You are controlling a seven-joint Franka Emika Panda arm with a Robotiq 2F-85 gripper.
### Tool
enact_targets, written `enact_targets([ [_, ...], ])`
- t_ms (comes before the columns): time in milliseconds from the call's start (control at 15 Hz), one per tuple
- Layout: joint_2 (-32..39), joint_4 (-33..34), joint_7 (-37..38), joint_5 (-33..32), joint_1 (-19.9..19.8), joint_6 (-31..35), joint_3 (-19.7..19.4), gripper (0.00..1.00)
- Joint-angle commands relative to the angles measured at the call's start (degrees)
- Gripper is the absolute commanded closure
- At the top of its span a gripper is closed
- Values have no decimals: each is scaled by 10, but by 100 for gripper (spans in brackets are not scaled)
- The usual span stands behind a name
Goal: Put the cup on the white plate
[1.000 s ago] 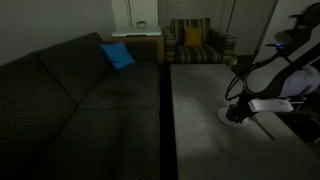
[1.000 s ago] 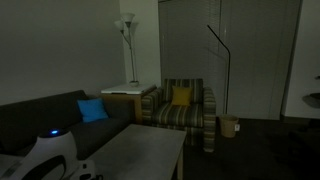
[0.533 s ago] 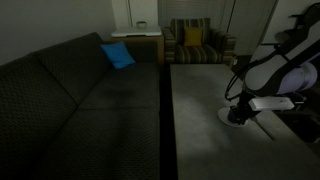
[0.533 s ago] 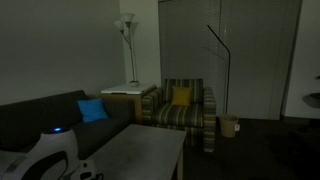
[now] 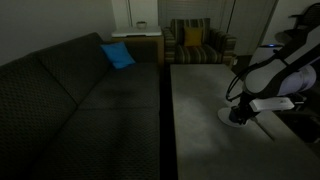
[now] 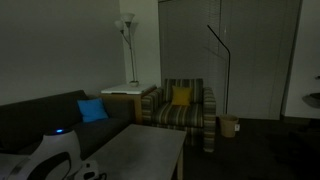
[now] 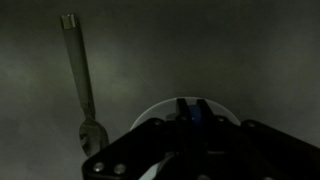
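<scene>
In the wrist view my gripper (image 7: 193, 112) hangs over the white plate (image 7: 150, 118), which shows as a pale round arc behind the fingers. The two fingers stand close together with a piece of the blue cup (image 7: 193, 118) pinched between them. The rest of the cup is hidden by the gripper body. In an exterior view the gripper (image 5: 238, 113) is low over the plate (image 5: 226, 116) on the right side of the grey table (image 5: 200, 100). I cannot tell if the cup touches the plate.
A pale spoon lies on the table left of the plate. A dark sofa (image 5: 70, 90) with a blue cushion (image 5: 118, 55) runs along the table. A striped armchair (image 5: 192, 42) stands beyond the table's far end.
</scene>
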Motion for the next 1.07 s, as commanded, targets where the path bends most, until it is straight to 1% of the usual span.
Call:
enact_targets([
  [0,0,5,-6,-7,2,5,-8,97],
  [600,1,-3,-44,-3,-11,20,24,97],
  [800,2,-7,-48,-1,-13,23,28,97],
  [1000,3,-7,-44,-2,-10,24,24,97],
])
